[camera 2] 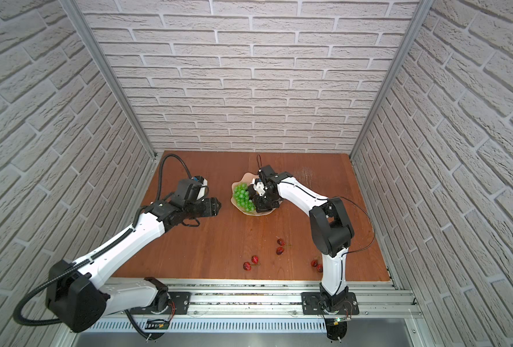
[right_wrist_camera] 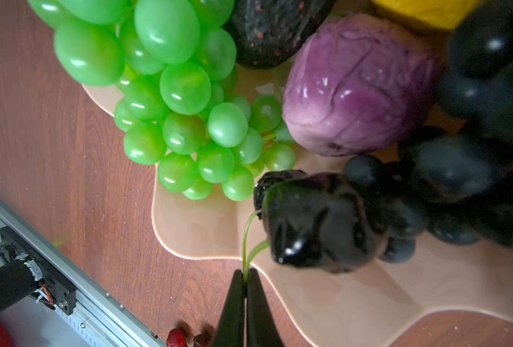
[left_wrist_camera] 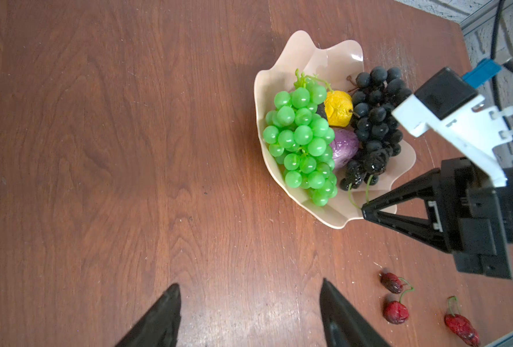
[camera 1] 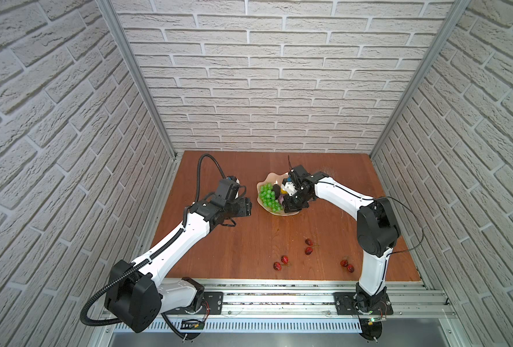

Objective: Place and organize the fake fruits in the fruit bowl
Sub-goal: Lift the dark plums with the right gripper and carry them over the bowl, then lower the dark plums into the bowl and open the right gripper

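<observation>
Presently the left claw hangs wide open and empty above the desk, beside the bowl. Inside lie green grapes, lemon, purple fruit and dark grapes. The right claw pinches shut on the stems of two dark cherries over the bowl's near rim. Six red cherries lie loose on the desk.

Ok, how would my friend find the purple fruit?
Look on the wooden table for the pale pink bowl with the wavy rim. Inside it, between the green grape bunch and the dark grape bunch, next to the yellow fruit, sits the purple fruit. It is the only purple thing there, one wrinkly shiny lump, not a bunch of little balls.
</observation>
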Robot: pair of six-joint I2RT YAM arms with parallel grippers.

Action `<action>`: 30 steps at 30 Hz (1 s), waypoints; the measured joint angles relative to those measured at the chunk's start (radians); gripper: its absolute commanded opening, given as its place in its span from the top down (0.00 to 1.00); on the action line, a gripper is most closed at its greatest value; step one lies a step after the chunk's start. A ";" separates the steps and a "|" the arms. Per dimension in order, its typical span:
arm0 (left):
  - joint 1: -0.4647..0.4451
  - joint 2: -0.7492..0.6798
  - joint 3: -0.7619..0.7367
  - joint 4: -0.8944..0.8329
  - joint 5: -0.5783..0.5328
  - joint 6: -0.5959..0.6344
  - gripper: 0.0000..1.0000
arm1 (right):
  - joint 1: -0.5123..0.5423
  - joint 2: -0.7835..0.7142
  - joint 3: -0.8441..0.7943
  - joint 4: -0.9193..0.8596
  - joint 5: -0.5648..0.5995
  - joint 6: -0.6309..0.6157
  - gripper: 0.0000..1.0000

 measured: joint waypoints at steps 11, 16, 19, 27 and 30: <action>0.000 0.002 0.000 -0.001 0.001 0.000 0.26 | -0.003 0.021 0.038 -0.029 0.020 -0.008 0.76; 0.000 0.012 0.004 -0.013 0.016 0.000 0.26 | -0.003 0.006 0.098 -0.060 0.055 -0.019 0.75; 0.000 0.016 0.006 -0.038 0.045 0.001 0.26 | -0.003 -0.038 0.106 -0.076 0.078 -0.025 0.74; -0.052 0.021 -0.001 -0.084 0.153 -0.020 0.27 | 0.002 -0.305 -0.029 -0.059 0.178 -0.028 0.68; -0.141 0.046 -0.007 -0.085 0.175 -0.033 0.27 | 0.005 -0.434 -0.161 -0.024 0.208 -0.010 0.68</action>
